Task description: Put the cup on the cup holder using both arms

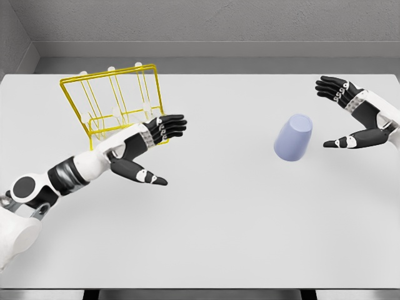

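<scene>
A pale lavender cup (294,138) stands upside down on the white table (225,219), right of the middle. A yellow wire cup holder (115,100) with white pegs stands at the back left. My left hand (161,149) hovers just in front of the holder's right corner, fingers stretched out and thumb apart, holding nothing. My right hand (340,115) is at the right edge, a short way to the right of the cup, fingers spread and thumb pointing toward the cup, not touching it.
A grey wall runs along the table's far edge (200,65). The table's front edge (200,289) lies near the bottom of the view.
</scene>
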### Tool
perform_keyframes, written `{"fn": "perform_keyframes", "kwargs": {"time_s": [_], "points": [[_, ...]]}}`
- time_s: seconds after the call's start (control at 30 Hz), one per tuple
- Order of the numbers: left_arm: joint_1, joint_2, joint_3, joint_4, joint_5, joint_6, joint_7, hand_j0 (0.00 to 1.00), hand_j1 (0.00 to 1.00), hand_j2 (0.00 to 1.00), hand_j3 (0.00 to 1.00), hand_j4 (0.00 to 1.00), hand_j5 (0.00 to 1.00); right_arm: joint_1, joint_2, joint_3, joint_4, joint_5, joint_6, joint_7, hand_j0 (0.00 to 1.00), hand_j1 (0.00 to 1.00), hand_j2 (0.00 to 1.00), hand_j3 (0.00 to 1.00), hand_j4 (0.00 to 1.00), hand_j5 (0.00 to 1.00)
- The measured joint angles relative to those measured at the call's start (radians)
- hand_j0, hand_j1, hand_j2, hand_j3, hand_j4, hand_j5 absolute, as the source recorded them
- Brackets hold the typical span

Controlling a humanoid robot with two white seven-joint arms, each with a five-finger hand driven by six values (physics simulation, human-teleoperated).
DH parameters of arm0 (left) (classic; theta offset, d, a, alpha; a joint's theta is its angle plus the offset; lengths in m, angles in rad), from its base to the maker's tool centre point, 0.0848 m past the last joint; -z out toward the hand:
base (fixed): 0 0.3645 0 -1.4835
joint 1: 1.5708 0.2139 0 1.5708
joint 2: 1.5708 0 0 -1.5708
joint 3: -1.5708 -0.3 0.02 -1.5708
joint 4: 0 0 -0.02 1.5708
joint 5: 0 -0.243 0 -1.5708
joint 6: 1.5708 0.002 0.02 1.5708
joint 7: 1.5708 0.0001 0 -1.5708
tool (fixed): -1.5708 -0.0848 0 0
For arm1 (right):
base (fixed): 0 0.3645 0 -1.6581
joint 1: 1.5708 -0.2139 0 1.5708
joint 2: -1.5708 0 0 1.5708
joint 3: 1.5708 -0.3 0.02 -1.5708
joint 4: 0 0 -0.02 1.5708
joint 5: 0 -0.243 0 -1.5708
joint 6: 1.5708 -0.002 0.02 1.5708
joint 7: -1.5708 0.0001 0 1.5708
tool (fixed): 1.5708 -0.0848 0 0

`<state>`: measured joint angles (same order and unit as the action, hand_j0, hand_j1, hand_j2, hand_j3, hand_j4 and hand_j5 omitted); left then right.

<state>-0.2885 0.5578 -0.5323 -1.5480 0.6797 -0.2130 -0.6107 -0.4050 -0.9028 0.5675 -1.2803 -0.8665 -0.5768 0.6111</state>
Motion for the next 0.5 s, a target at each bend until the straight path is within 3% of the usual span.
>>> {"fn": "perform_keyframes", "kwargs": {"time_s": [0.17,0.5], "points": [[0.006,-0.072,0.006,0.055,-0.066,0.010,0.000,1.00,1.00,1.00,1.00,1.00,1.00,0.000,0.011,-0.004,0.034,-0.001,-0.001,0.000,1.00,1.00,1.00,1.00,1.00,1.00],[0.003,-0.180,0.031,0.142,-0.073,0.023,0.000,1.00,1.00,1.00,1.00,1.00,1.00,0.017,0.113,-0.009,0.195,-0.002,0.000,0.000,1.00,1.00,1.00,1.00,1.00,1.00]]}}
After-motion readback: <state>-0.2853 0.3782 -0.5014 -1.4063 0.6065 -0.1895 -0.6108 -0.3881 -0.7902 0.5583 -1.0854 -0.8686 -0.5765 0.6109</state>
